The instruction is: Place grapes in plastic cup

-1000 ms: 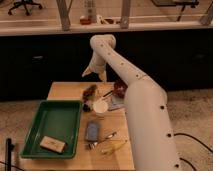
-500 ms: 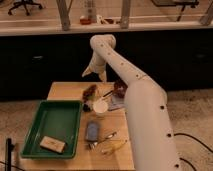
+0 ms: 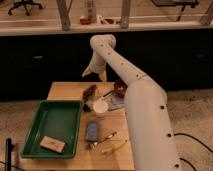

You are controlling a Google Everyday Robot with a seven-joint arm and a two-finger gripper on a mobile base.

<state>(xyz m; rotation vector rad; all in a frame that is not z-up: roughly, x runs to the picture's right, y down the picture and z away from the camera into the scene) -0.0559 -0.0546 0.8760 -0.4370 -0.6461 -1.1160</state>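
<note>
The grapes (image 3: 90, 91), a small dark reddish-brown bunch, lie on the wooden table (image 3: 65, 91) near its far edge. The plastic cup (image 3: 100, 106), small and whitish, stands upright just in front of and to the right of them. My gripper (image 3: 94, 74) hangs from the white arm (image 3: 140, 105) over the table's far edge, a little above and behind the grapes, not touching them. The cup looks empty.
A dark-red bowl (image 3: 120, 88) with a utensil sits right of the grapes. A green tray (image 3: 50, 125) holding a tan block (image 3: 52, 144) fills the left front. A blue-grey item (image 3: 91, 131) and cutlery (image 3: 109, 140) lie at the front. The arm covers the table's right side.
</note>
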